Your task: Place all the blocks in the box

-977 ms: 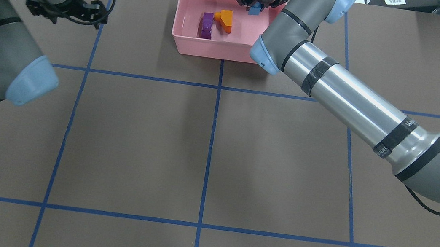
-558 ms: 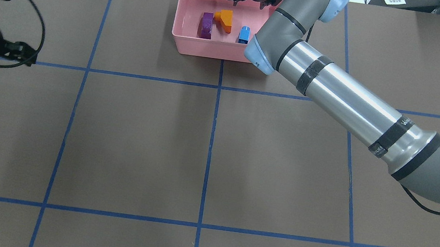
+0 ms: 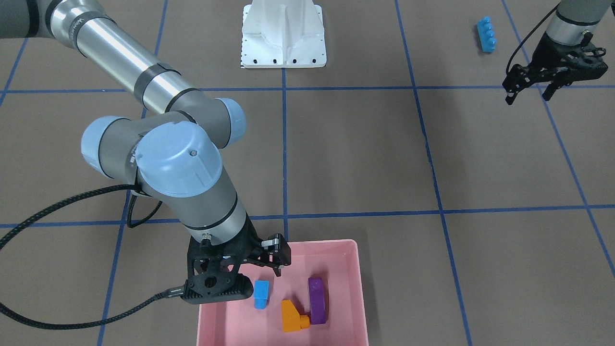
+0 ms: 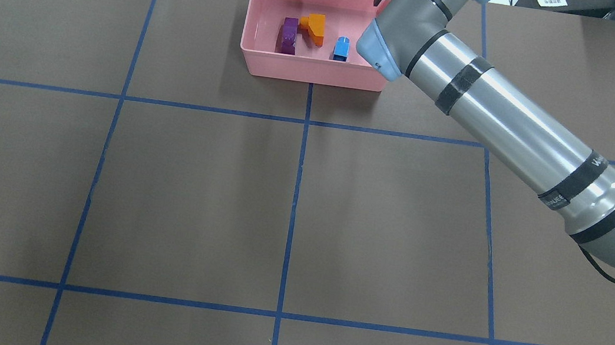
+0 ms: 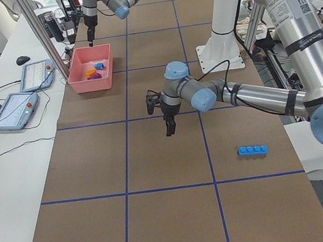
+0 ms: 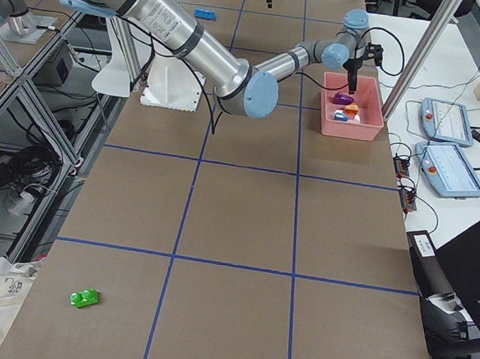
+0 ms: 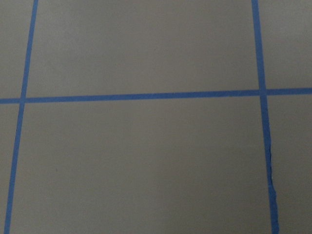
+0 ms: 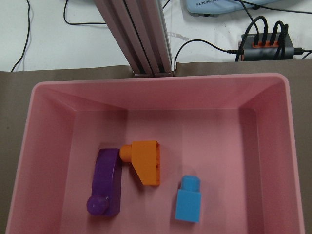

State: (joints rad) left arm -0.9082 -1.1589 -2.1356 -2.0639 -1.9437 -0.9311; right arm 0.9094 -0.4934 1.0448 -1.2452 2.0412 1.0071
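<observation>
Where the task stands, three blocks lie inside the box (image 8: 161, 95), a shallow pink tray at the far edge of the table from the robot. The orange block (image 8: 146, 163) sits at centre, on its side, its stud touching the purple block (image 8: 105, 180), which also lies on its side. The small blue block (image 8: 188, 201) lies apart from both, nearer one end wall.

Two blocks are outside the box. The long blue block (image 3: 485, 34) lies flat on the brown mat (image 3: 355, 154) towards the robot's left end, well apart from the tray. The green block (image 6: 84, 299) lies alone near a corner at the robot's right end, also well apart from the tray.

The right gripper (image 3: 259, 275) hangs above the tray, over its inner floor beside the small blue block. Its jaws are spread wide and hold nothing.

The left gripper (image 3: 527, 98) hovers over the mat, near the long blue block but not touching it. Its jaws are likewise parted and empty; its wrist camera sees only mat and blue tape lines.

A white base plate (image 3: 283, 45) stands on the mat at the robot's side.
</observation>
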